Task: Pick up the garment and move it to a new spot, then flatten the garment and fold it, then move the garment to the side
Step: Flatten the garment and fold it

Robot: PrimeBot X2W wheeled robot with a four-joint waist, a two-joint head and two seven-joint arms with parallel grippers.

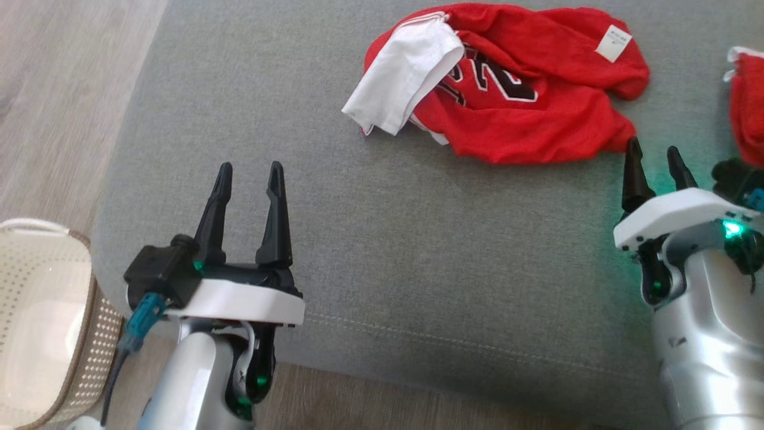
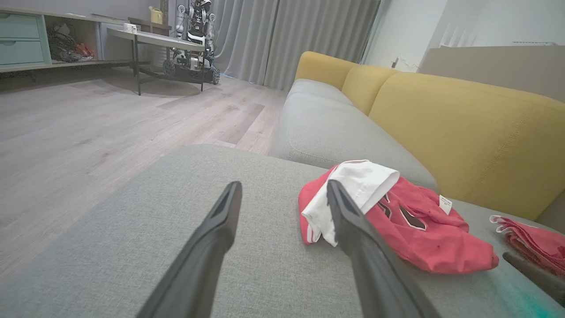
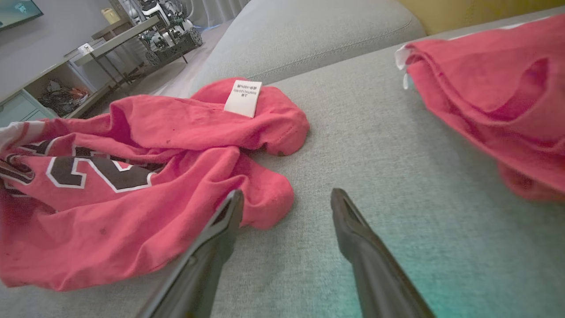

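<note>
Red garment (image 1: 525,89) is seen crumpled on the grey sofa seat (image 1: 388,251), toward 12 to 1 o'clock in the head view, with black-and-white lettering up and a white label (image 1: 613,42) at its 2 o'clock corner. A white fabric piece (image 1: 406,77) is laid over its 9 o'clock end; whether it is a separate item cannot be told. Left end effector (image 1: 250,167) is held at 7 o'clock over the seat, fingers spread wide, nothing gripped, well apart from the garment. Right end effector (image 1: 652,146) is placed at 4 o'clock, fingers wide, empty, tips just beside the garment's 5 o'clock corner; contact cannot be told. A second red cloth (image 1: 746,107) is seen at 3 o'clock, apart from the garment. A pale basket (image 1: 42,322) is set on the floor (image 1: 54,89) at 8 o'clock.
</note>
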